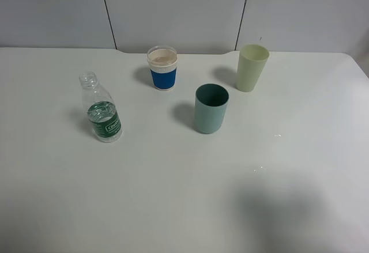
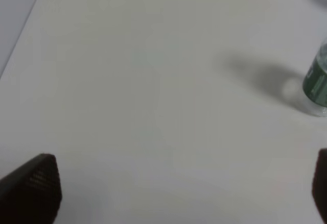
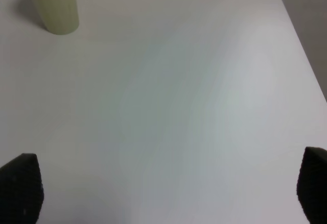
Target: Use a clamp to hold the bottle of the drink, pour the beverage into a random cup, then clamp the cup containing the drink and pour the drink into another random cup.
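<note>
1 uncapped clear bottle (image 1: 101, 110) with a green label stands upright at the left of the overhead frame on a white worktop (image 1: 173, 195). 3 cups stand apart: a blue-sleeved cup (image 1: 162, 68) at upper centre, a teal cup (image 1: 211, 108) at centre, a pale green cup (image 1: 252, 67) at upper right. Only the wrist views show the claws: the left claw (image 2: 184, 188) gapes wide, empty, the bottle at its frame's right edge; the right claw (image 3: 168, 193) gapes too, empty.

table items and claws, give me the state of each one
bottle: upright, uncapped, partly filled
blue-sleeved cup: upright, has a lid
teal cup: upright, open
pale green cup: upright, open
left claw: open, holding nothing
right claw: open, holding nothing
</note>
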Available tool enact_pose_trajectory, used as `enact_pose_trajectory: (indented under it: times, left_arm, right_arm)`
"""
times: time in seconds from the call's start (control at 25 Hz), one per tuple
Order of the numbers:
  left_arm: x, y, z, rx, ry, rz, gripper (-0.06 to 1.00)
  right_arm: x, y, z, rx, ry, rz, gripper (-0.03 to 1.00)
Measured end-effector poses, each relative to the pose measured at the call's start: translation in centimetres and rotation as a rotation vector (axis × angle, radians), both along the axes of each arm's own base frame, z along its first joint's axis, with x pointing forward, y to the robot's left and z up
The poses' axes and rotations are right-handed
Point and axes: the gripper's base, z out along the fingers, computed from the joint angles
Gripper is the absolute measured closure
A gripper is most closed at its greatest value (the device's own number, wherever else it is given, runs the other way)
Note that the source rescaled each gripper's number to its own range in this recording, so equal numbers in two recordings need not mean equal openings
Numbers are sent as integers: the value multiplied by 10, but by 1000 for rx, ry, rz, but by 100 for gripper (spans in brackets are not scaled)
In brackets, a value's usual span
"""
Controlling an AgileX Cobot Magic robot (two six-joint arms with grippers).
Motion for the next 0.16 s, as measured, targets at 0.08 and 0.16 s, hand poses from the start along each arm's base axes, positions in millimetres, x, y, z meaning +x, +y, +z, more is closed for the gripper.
enact_pose_trajectory:
  times: [0.08,0.16]
  left_arm:
    - [0,0,0,0,0,0,-6]
    - [0,0,0,0,0,0,-6]
  right_arm:
    - [0,0,0,0,0,0,-3]
    - [0,0,0,0,0,0,-3]
